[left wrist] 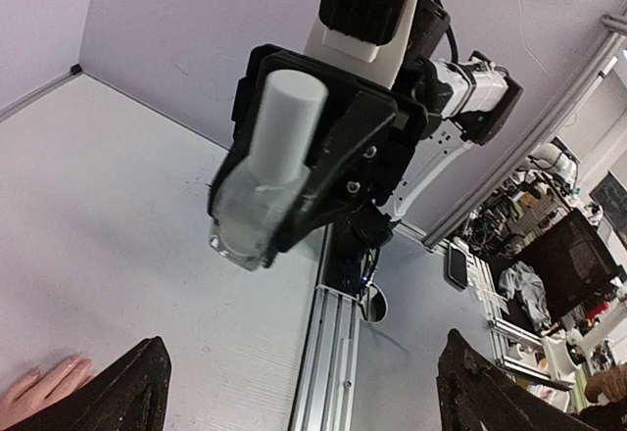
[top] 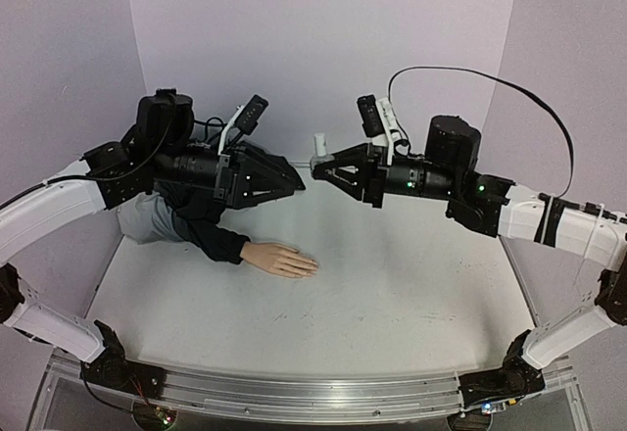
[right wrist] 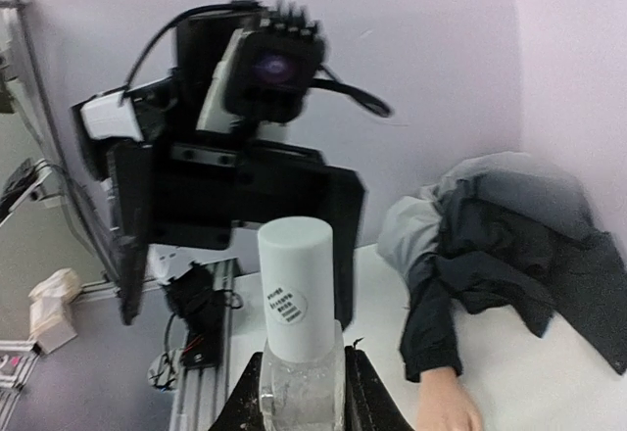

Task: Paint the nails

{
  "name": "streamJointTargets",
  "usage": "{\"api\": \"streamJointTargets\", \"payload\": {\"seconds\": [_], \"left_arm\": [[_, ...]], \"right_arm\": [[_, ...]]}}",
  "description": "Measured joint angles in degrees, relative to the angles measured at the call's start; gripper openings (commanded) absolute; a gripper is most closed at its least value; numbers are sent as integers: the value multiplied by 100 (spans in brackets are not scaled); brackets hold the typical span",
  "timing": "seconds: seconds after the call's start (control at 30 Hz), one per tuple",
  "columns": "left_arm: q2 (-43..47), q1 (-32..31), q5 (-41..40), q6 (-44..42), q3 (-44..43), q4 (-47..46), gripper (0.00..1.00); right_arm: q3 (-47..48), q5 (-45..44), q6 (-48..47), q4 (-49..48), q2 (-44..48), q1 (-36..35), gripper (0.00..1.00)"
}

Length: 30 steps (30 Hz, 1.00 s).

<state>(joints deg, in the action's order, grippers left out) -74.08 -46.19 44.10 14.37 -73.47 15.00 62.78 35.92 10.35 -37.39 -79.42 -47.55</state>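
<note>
The right claw (top: 319,167) is clenched on a small clear bottle (right wrist: 299,392). It pinches the glass body low down between both fingers, so the tall white cap (right wrist: 297,284) stands upright and bare above them. That grip looks deliberate: it leaves the cap free for the other arm to take hold of.

Facing it, very near and at about the same height, is the left claw (top: 294,182). Its wrist camera shows its two dark fingers (left wrist: 127,387) spread wide, holding nothing, with the bottle and cap centred in the gap ahead of them. The two arms meet nose to nose above the back of the white desk (top: 392,284), well off its surface. The likely step in hand is taking the cap, perhaps to unscrew it, while the right arm keeps the bottle steady.

Below and in front of the left claw, a pale mannequin hand (top: 282,260) lies flat on the desk, palm down. Its fingers are outstretched and point to the right. It comes out of a dark sleeve (top: 211,235) bunched with grey cloth (top: 147,220) by the left wall. The nails (top: 310,265) sit at the fingertips, too small to make out from above. No claw is near them, so painting has not begun.
</note>
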Motion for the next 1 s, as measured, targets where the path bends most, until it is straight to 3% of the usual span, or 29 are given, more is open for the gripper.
{"api": "streamJointTargets", "payload": {"seconds": [0.13,0.3,0.47,0.7,1.0], "left_arm": [[179,0,-704,463,0,0,93],[332,2,-1655,933,-4,0,87],[295,2,-2129,1139,-131,66,63],[223,2,-2402,1172,-280,282,47],[92,2,-2579,1209,-315,452,19]], "right_arm": [[0,-1554,-70,190,-28,-256,0],[245,-3436,-269,413,-424,-1104,0],[730,-4673,-472,634,-1047,-1674,0],[1119,-5348,-656,710,-1368,-1956,0],[1399,-5593,-798,741,-1530,-2081,0]]}}
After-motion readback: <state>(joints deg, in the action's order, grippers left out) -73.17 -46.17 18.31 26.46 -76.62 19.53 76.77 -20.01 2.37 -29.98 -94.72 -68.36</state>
